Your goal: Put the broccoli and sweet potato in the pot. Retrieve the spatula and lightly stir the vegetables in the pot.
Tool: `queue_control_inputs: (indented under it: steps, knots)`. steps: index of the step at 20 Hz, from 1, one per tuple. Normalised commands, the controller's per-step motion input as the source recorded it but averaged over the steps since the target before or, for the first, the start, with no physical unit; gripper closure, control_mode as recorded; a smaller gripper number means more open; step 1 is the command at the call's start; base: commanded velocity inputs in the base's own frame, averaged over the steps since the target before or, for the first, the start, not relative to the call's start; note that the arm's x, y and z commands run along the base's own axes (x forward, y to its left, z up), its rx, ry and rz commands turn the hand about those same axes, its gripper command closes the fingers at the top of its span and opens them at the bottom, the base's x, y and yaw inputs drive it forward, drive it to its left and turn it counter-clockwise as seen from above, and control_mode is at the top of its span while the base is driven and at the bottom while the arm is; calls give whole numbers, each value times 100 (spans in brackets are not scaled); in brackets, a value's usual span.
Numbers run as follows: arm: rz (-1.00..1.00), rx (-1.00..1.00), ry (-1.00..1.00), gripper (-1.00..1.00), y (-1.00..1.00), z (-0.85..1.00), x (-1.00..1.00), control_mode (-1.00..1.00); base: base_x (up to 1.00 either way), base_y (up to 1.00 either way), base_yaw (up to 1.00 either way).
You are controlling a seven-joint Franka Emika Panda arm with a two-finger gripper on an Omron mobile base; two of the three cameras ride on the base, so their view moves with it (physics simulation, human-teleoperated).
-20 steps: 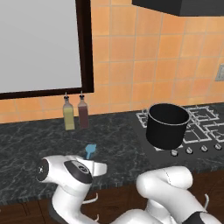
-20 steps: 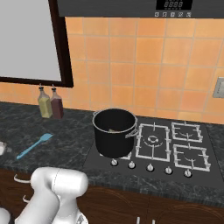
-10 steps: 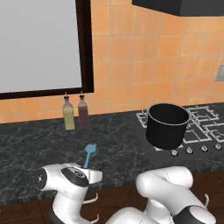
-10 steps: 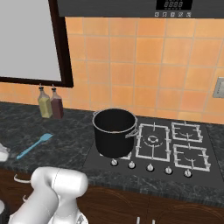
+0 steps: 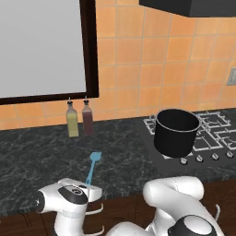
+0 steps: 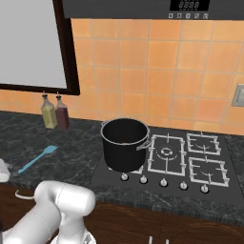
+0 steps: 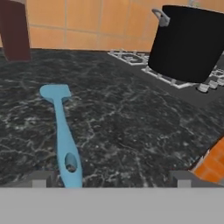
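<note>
The light blue spatula point(image 7: 62, 131) lies flat on the dark counter, head away from me, its handle end with the hole just inside my left fingertip point(image 7: 41, 178). My gripper point(image 7: 111, 177) is open, low over the counter's front edge, with nothing held. The spatula also shows on the counter point(image 5: 93, 165) point(image 6: 38, 158). The black pot point(image 5: 176, 132) point(image 6: 125, 143) point(image 7: 192, 41) stands on the hob's near left burner, to the right of the spatula. The broccoli and the sweet potato are hidden; I cannot see into the pot.
Two bottles, one yellow-green point(image 5: 72, 120) and one dark red point(image 5: 87, 119), stand at the tiled wall behind the spatula. The hob point(image 6: 190, 159) with its row of knobs is right of the pot. An orange shape point(image 7: 213, 166) cuts into the hand view's lower right.
The hand has sunk lower toward the counter's front edge, uncovering more of the spatula's handle. The jaws stayed open. Pot and spatula have not moved.
</note>
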Motion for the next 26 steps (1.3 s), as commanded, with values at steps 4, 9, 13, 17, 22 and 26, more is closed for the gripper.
queue_control_inputs:
  steps: [4, 9, 13, 17, 22, 26]
  knots:
    - [-4, 0, -5, -100, 0, -22, 35, -100, 0, 0, 0]
    - [-1, 0, -2, -100, 6, -29, 35, -100, 0, 0, 0]
    - [0, 0, 0, -100, 4, -44, 29, -100, 0, 0, 0]
    - [0, 0, -1, -100, 11, -29, 33, -100, 0, 0, 0]
    - [0, 0, -1, -100, 6, -31, 21, -100, 0, 0, 0]
    - [-4, 0, 0, -100, -1, -38, 0, -100, 0, 0, 0]
